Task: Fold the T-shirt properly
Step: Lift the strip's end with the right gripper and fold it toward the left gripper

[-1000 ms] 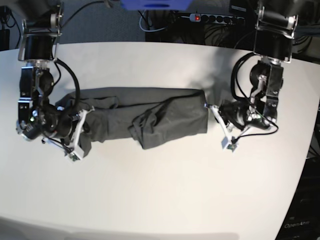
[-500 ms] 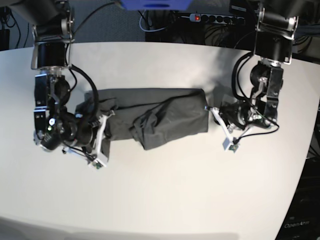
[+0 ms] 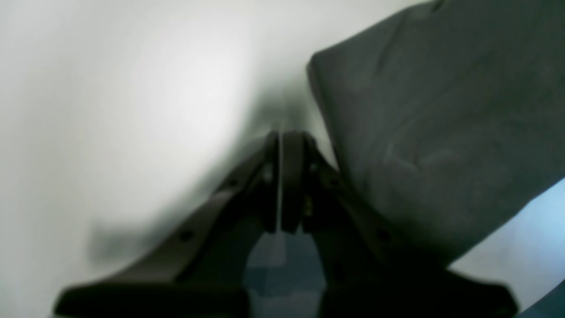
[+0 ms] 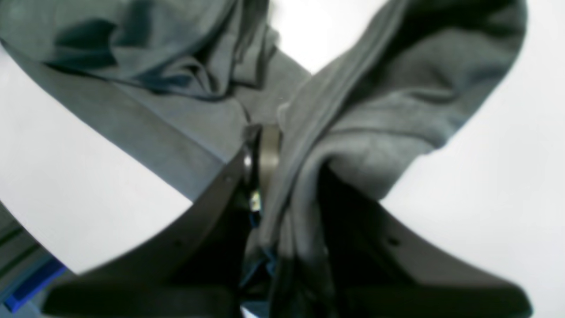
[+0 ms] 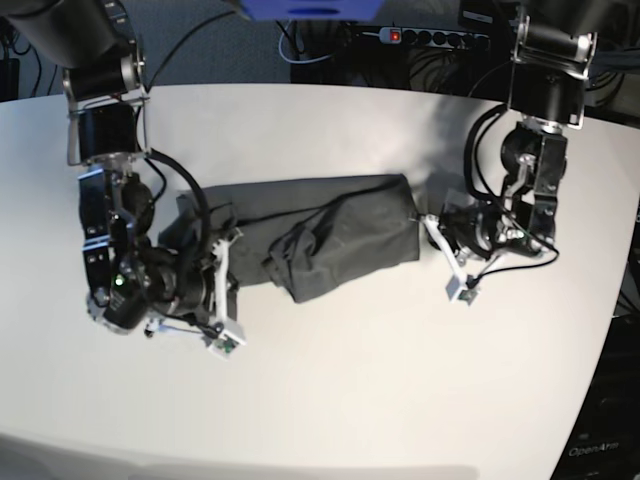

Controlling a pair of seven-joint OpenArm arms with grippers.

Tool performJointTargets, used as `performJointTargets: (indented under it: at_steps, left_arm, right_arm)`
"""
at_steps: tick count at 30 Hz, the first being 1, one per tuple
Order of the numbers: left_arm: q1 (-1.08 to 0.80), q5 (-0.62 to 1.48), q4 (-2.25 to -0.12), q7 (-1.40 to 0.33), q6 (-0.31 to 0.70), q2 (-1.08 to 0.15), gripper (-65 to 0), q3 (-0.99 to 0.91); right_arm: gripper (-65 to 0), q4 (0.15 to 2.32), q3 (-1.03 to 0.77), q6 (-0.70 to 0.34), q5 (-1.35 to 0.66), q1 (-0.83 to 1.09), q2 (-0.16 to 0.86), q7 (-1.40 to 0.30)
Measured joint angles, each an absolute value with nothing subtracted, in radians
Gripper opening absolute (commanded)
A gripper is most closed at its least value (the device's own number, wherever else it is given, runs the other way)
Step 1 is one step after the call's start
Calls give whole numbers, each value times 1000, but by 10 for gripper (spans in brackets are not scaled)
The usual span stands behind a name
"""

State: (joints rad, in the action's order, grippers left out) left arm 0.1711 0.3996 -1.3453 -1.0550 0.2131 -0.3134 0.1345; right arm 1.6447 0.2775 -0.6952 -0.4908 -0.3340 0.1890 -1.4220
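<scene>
**Mid-fold: one end of the shirt picked up, other end left lying**

The T-shirt (image 5: 320, 235) is laid as a long rumpled band across the middle of the white table (image 5: 350, 400), so the lengthwise fold looks done and the end-over-end fold seems to be in hand. A bunched end of the fabric is clamped in the right gripper (image 4: 269, 163), with several thin layers pinched between the jaws. The left gripper (image 3: 280, 176) is pressed fully closed with nothing in it, held still a little above the table just beside the shirt's other end.

Next, the held end probably needs to be carried over towards the far end and laid flat, not dropped in a heap.

The cloth is thin, soft, dark grey and matte, creased all over, with a loose lump near the middle. No label mark can be made out.
</scene>
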Motion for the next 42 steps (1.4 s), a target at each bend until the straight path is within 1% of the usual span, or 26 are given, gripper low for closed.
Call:
performJointTargets:
  at_steps: [5,14,16,20,24,29,34,39,42]
  left_arm:
    - [175,397,-1345,-1047,213,-317,-631,163]
    - [179,393,-1343,-1043,213,-316,-631,174]
    - [179,393,-1343,-1042,213,-315,-631,174]
    - [172,393,-1344,-1035,213,-315,-631,174]
    - [172,393,-1344,-1036,212,-315,-631,173]
    - [172,393,-1345,-1036,213,-315,-631,173]
    - [171,393,-1345,-1036,212,-315,-631,173]
    - [172,396,-1345,-1037,212,-315,-631,173]
    - [171,395,-1351,-1040,212,-315,-631,173]
  right_arm:
    - [-644,1715,295,-696,-515,-347,155,-1402]
    - [-644,1862,292,-696,-507,-325,163,-1415]
    - [-644,1890,292,-696,-549,-310,156,-1415]
    - [-644,1895,294,-696,-648,-302,125,-1414]
    - [-644,1901,298,-696,-639,-299,68,-1414]
    - [-644,1901,357,-696,-639,-299,8,-1413]
    - [-646,1901,417,-696,-636,-297,12,-1390]
    - [-646,1895,448,-696,-632,-274,64,-1327]
    - [-646,1859,480,-696,-631,-273,69,-1280]
